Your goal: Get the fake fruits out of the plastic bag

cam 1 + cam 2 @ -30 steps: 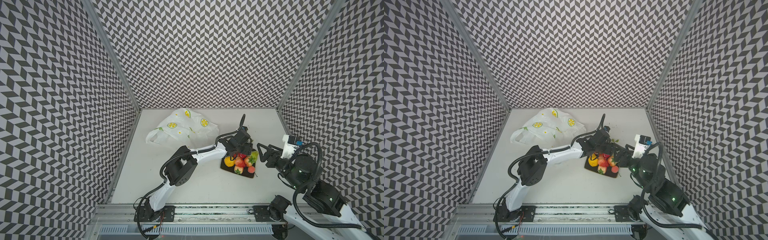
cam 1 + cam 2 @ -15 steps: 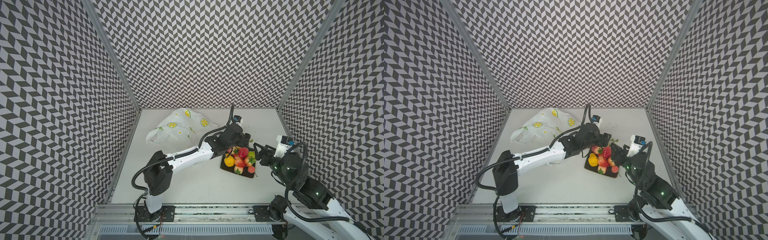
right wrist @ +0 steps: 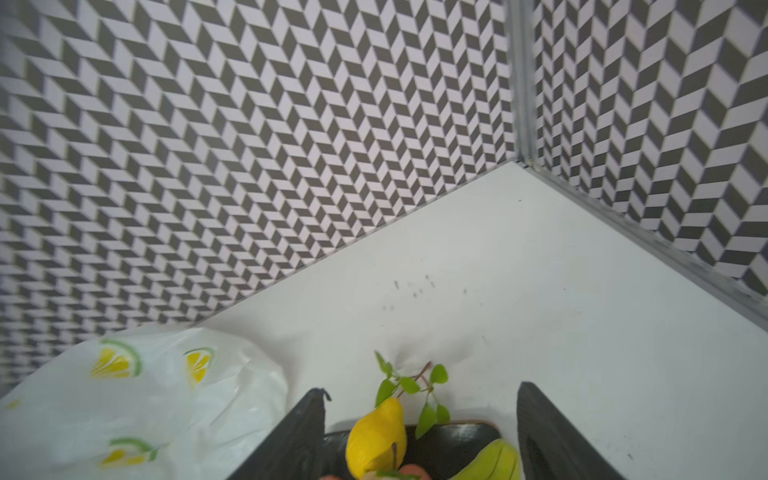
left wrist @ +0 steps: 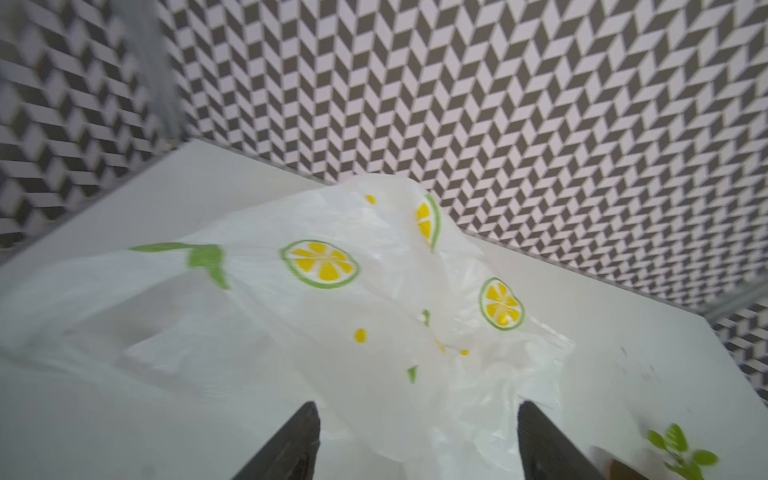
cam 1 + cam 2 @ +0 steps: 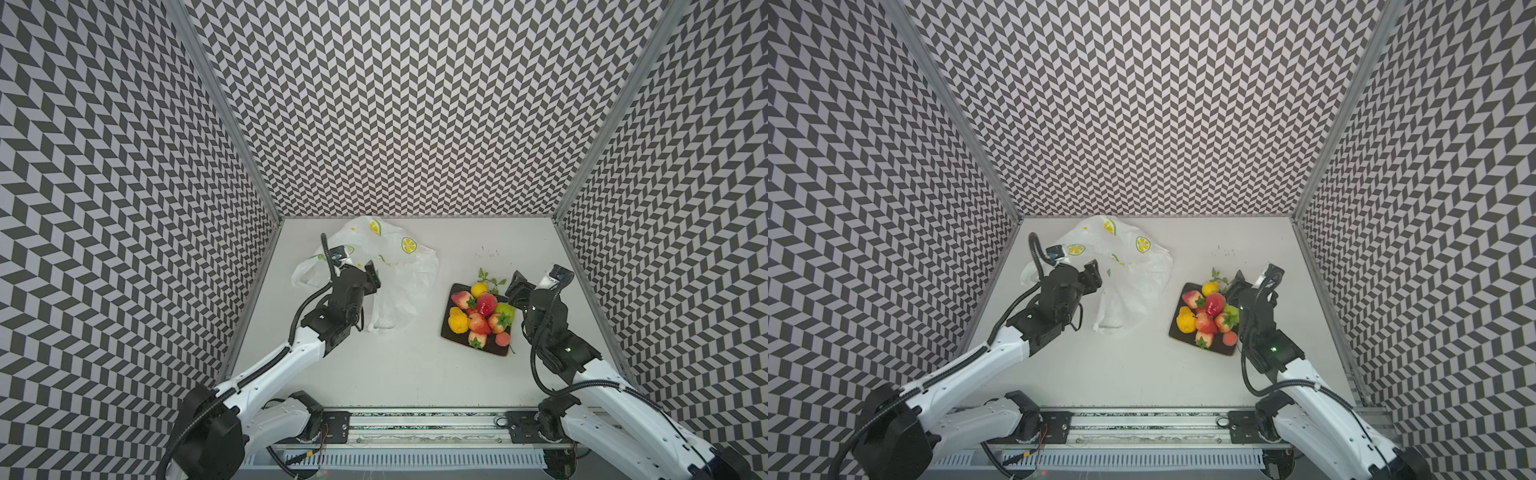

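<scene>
On the desk (image 5: 395, 374) at right, the fake fruits (image 5: 482, 318) lie heaped on a dark plate (image 5: 498, 351). The plastic bag (image 5: 399, 266) lies crumpled at rear left. Left fingers (image 5: 371, 272) hover over the bag, spread wide, empty. Right fingers (image 5: 519, 283) hang spread well above the table, on the plate's right side, gripping nothing.

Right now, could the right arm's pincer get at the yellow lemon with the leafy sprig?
Probably yes. The right pincer hangs open well above and short of the yellow lemon at the far edge of the dark plate. In the right wrist view the lemon shows between its fingers with nothing in front.
</scene>
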Robot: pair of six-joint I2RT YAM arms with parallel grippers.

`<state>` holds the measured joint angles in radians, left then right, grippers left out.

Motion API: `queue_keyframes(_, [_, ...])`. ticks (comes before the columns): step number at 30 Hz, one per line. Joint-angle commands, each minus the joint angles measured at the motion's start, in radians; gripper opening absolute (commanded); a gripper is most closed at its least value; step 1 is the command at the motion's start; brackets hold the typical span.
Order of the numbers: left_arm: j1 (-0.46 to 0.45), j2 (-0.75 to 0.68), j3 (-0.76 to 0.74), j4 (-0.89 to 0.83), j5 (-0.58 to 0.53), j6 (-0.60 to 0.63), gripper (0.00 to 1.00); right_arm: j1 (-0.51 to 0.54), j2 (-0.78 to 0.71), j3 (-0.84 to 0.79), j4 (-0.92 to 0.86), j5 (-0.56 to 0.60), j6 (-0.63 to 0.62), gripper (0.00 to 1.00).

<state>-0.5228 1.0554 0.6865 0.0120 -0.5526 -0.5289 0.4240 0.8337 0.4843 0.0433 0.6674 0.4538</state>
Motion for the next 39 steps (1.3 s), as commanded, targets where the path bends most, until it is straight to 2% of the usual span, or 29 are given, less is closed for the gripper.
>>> queue_keyframes(1, [0.108, -0.099, -0.06, 0.007, -0.121, 0.051, 0.81, -0.068, 0.035, -0.049, 0.269, 0.098, -0.121, 0.71])
queue_keyframes(4, [0.236, -0.176, -0.145, 0.052, -0.123, 0.08, 0.82, -0.168, 0.077, -0.132, 0.444, 0.03, -0.19, 0.72])
queue_keyframes(7, [0.353, -0.223, -0.253, 0.184, -0.089, 0.143, 0.82, -0.278, 0.142, -0.202, 0.6, -0.081, -0.22, 0.77])
queue_keyframes(9, [0.401, -0.225, -0.339, 0.322, -0.062, 0.227, 0.82, -0.344, 0.21, -0.238, 0.703, -0.167, -0.217, 0.78])
queue_keyframes(11, [0.435, -0.198, -0.391, 0.408, -0.043, 0.233, 0.82, -0.384, 0.285, -0.25, 0.761, -0.258, -0.24, 0.78])
queue_keyframes(13, [0.461, -0.143, -0.42, 0.499, 0.022, 0.261, 0.83, -0.389, 0.357, -0.254, 0.832, -0.284, -0.275, 0.79])
queue_keyframes(16, [0.47, -0.015, -0.44, 0.622, 0.048, 0.304, 0.86, -0.39, 0.445, -0.288, 0.973, -0.316, -0.316, 0.79])
queue_keyframes(20, [0.484, 0.16, -0.491, 0.875, 0.14, 0.335, 0.89, -0.393, 0.519, -0.27, 1.079, -0.402, -0.37, 0.8])
queue_keyframes(22, [0.483, 0.202, -0.476, 0.915, 0.176, 0.364, 0.9, -0.402, 0.565, -0.27, 1.123, -0.45, -0.37, 0.8])
queue_keyframes(25, [0.484, 0.253, -0.495, 1.069, 0.194, 0.422, 0.93, -0.404, 0.655, -0.292, 1.278, -0.501, -0.385, 0.8])
queue_keyframes(28, [0.494, 0.31, -0.486, 1.134, 0.231, 0.432, 0.95, -0.404, 0.715, -0.283, 1.31, -0.552, -0.408, 0.8])
queue_keyframes(31, [0.495, 0.43, -0.52, 1.342, 0.295, 0.463, 0.96, -0.404, 0.726, -0.292, 1.344, -0.551, -0.408, 0.81])
queue_keyframes(33, [0.493, 0.458, -0.502, 1.31, 0.341, 0.473, 0.97, -0.404, 0.723, -0.288, 1.334, -0.551, -0.408, 0.82])
queue_keyframes(35, [0.492, 0.512, -0.501, 1.391, 0.329, 0.485, 1.0, -0.404, 0.722, -0.285, 1.324, -0.552, -0.41, 0.83])
queue_keyframes(38, [0.483, 0.484, -0.445, 1.227, 0.309, 0.472, 1.0, -0.403, 0.72, -0.277, 1.307, -0.553, -0.411, 0.85])
queue_keyframes(39, [0.48, 0.491, -0.454, 1.254, 0.304, 0.481, 1.0, -0.403, 0.719, -0.276, 1.304, -0.553, -0.411, 0.86])
